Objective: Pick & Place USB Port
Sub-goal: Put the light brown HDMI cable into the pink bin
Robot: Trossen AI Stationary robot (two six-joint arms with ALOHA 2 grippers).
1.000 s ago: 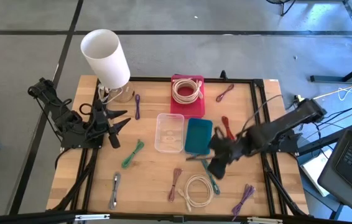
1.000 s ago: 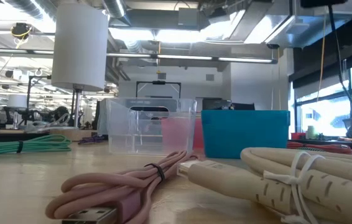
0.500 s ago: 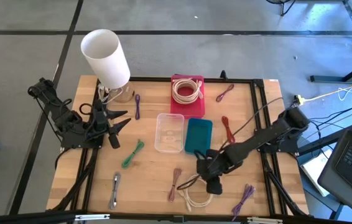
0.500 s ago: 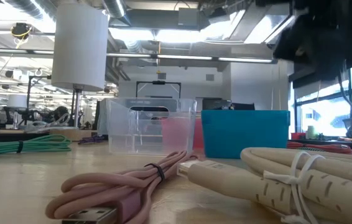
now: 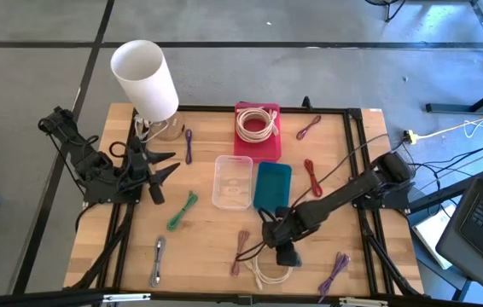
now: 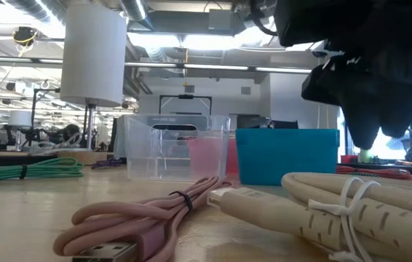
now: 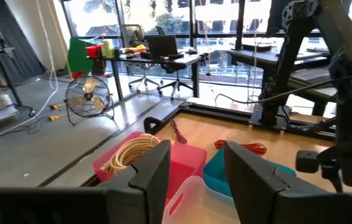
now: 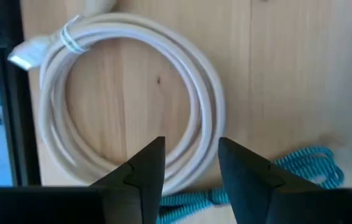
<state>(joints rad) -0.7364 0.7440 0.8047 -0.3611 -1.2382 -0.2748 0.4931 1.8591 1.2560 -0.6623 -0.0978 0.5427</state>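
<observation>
- The right gripper (image 5: 281,247) is hanging over the white cable coil (image 5: 269,266), fingers apart and empty, probably to grab it.
- The coil is lying just below the teal bin (image 5: 272,186).
- The left gripper (image 5: 158,167) is waiting far left of the bin, open.

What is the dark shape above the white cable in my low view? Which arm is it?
Observer: The right arm. Its end effector hangs over the white cable near the table's front edge.
Operator: Is it open or gripping?
Observer: Open. The right wrist view shows its fingers apart above the coil's rim, with nothing between them.
Operator: Where's the other arm?
Observer: The left end effector waits, open and empty, at the table's left side.
</observation>
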